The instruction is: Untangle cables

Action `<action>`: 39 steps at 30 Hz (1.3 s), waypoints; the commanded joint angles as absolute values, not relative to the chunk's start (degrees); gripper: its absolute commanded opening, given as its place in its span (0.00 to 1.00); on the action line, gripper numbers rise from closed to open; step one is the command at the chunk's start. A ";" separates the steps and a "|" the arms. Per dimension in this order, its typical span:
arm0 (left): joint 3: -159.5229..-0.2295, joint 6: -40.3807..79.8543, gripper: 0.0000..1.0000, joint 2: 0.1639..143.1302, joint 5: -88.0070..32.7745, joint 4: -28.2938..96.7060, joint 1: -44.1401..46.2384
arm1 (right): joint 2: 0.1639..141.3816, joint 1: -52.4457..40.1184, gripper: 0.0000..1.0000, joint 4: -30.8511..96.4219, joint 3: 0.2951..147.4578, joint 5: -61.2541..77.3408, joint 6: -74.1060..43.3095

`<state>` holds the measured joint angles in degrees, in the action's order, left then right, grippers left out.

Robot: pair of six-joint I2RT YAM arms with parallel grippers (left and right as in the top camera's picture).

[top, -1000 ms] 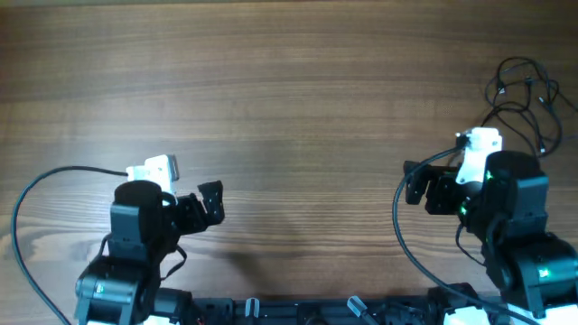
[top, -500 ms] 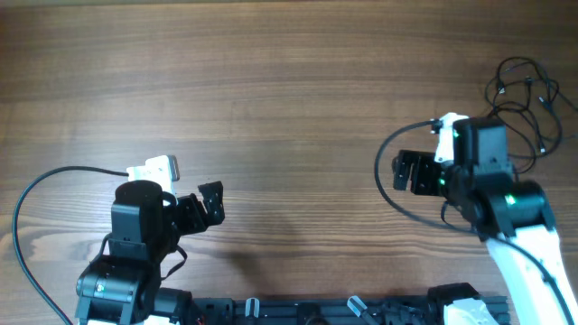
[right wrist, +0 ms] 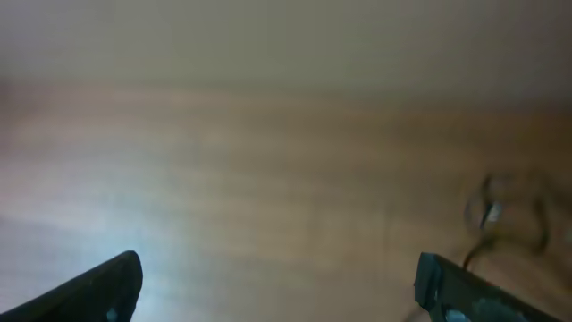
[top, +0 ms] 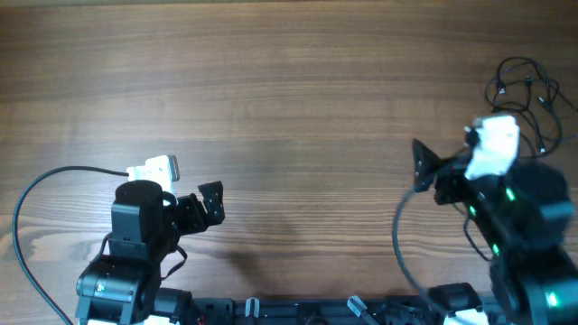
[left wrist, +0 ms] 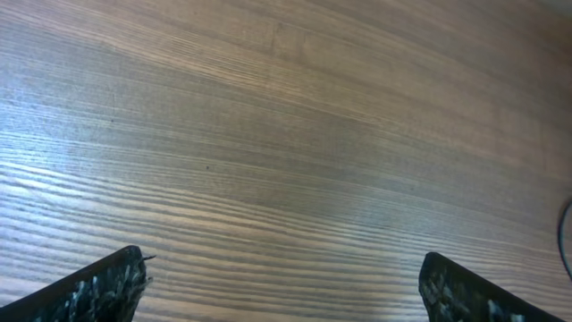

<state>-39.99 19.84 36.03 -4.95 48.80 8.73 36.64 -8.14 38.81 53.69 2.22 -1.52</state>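
We see the cables (top: 526, 90), thin black cords with small plug ends, lying in a loose tangled bunch at the far right corner of the brown wood-grain table (top: 298, 90). The loops overlap one another, and we cannot tell from above how many cords there are.

The right gripper (top: 423, 164) is to the left of the tangle and nearer to us, apart from it and touching none of the cords. The white block on the right wrist (top: 494, 144) sits just on the near side of the bunch. The right wrist view is badly blurred. Its two dark fingertips (right wrist: 103, 284) sit at the lower left and lower right corners with bare wood between them, so the jaws are spread wide and hold nothing. The cables show there only as a faint dark scribble at the right edge.

The left gripper (top: 210, 200) is at the near left, well apart from the cables. The left wrist view shows its speckled black fingertips (left wrist: 103, 288) far apart over bare wood grain, so it is also spread wide with nothing between the jaws.

A thick black cable (top: 90, 170) curves away from the left arm towards the left edge of the table. A second thick black cable (top: 395, 230) arcs on the left side of the right arm.
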 commanded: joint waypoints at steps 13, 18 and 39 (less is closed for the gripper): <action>-39.42 20.36 1.00 35.94 -4.40 48.64 8.99 | 2.46 -7.81 1.00 -3.18 13.74 1.91 1.48; -39.42 20.36 1.00 35.94 -4.40 48.64 8.99 | 0.21 -7.29 1.00 -16.64 3.62 1.93 1.48; -39.42 20.36 1.00 35.94 -4.38 48.64 8.99 | 0.21 -3.99 1.00 -0.32 0.30 6.20 4.38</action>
